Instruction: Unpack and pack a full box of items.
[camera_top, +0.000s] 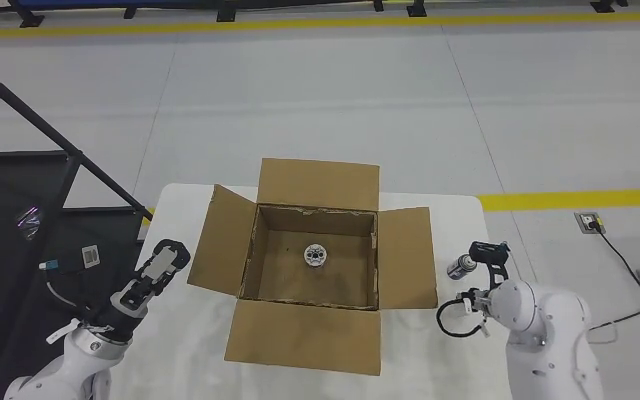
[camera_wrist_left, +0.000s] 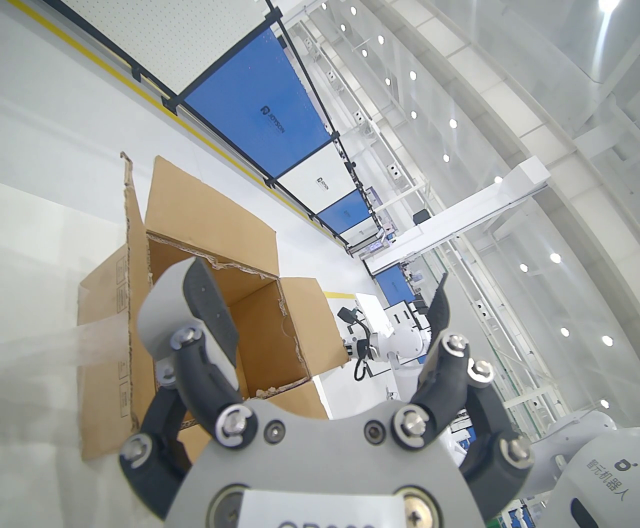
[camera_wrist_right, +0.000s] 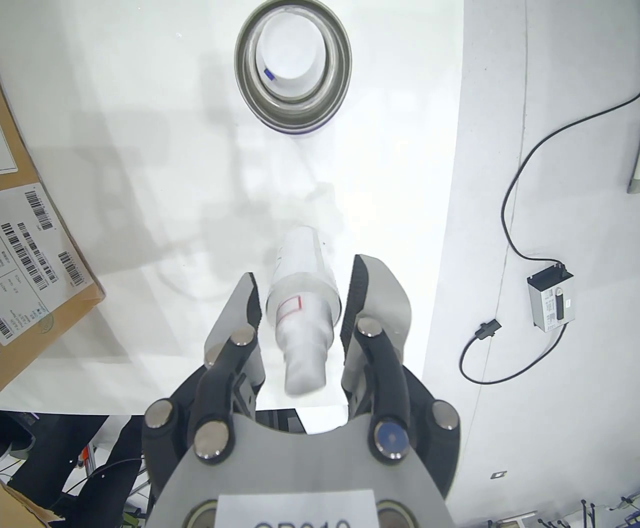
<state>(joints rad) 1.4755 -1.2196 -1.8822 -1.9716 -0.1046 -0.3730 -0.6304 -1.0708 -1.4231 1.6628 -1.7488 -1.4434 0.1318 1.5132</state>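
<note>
An open cardboard box (camera_top: 320, 185) stands mid-table with all flaps folded out; a small round white item (camera_top: 316, 257) lies on its floor. My right gripper (camera_wrist_right: 305, 272) hangs right of the box over the table, open, its pads a hair off each side of a white bottle (camera_wrist_right: 300, 310) that looks blurred between them. Just beyond stands an upright metal can (camera_wrist_right: 293, 65) with a white cap, also seen in the top view (camera_top: 460, 266) beside the right gripper (camera_top: 488, 252). My left gripper (camera_wrist_left: 320, 280) is open and empty, left of the box (camera_wrist_left: 215, 225).
The white table (camera_top: 180, 320) ends close to the right of the can. A flap of the box (camera_wrist_right: 30, 250) with labels lies near the right gripper. A black frame and dark cloth (camera_top: 40, 220) stand off the table's left. A cable and socket box (camera_wrist_right: 550, 297) lie on the floor.
</note>
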